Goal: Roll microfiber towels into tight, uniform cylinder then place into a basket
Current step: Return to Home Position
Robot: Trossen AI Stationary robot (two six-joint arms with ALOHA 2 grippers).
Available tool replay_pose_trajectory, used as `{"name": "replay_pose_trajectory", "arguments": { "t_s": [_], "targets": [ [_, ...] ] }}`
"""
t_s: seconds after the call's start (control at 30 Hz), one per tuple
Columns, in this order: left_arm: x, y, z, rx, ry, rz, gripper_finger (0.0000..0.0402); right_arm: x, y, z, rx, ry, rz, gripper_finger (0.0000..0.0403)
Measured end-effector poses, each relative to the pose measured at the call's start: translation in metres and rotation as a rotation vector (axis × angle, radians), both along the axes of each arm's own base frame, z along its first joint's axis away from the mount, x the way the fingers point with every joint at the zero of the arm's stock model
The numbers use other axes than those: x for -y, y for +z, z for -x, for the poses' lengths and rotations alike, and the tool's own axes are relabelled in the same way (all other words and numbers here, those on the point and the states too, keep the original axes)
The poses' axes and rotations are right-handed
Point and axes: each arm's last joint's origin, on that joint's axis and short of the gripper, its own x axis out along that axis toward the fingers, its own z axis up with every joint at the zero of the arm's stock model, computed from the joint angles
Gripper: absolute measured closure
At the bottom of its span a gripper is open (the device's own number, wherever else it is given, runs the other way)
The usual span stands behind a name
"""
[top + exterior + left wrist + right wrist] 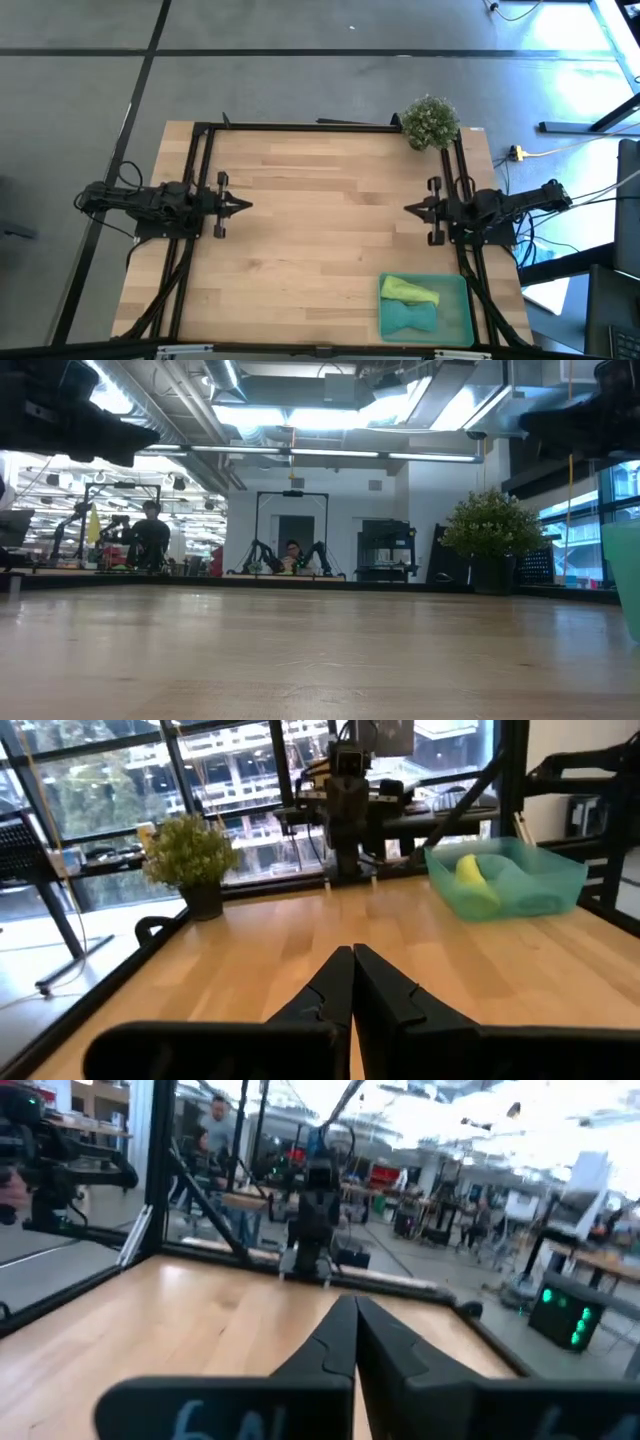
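Right, here is the scene as I read it from my station.

Left gripper (245, 206): I see it raised over the left side of the wooden table (320, 230), pointing toward the middle. Its fingers (335, 988) are pressed together with nothing between them.

Right gripper (408, 209): it sits opposite, over the right side of the table and facing the left one, well apart from it. Its fingers (335, 1342) are likewise closed tip to tip and empty.

Basket (467, 300): this translucent green tray stands at the table's corner on the right arm's side, just beside that arm's frame and clear of both grippers.

Lime green towel (410, 290): I see it lying rolled inside the basket, along the wall nearer the table's middle.

Teal towel (409, 318): it is also inside the basket, touching the lime one on the side nearer the table's edge. It looks pinched at the middle, and I cannot tell how tight the roll is.

Potted plant (431, 122): a small bushy one stands upright at the far corner on the right arm's side, well apart from the basket.

Room beyond: in the low view I see a person (150, 535) at a distant bench.
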Motion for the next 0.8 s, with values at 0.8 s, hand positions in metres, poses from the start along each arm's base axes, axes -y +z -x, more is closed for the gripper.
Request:
{"name": "replay_pose_trajectory", "arguments": {
  "t_s": [0.8],
  "targets": [
    [0.0, -0.0009, -0.0005, 0.003, 0.003, 0.001, 0.0377, -0.002, -0.0091, -0.0012, -0.094, 0.064, -0.04, 0.0389]
  ]
}}
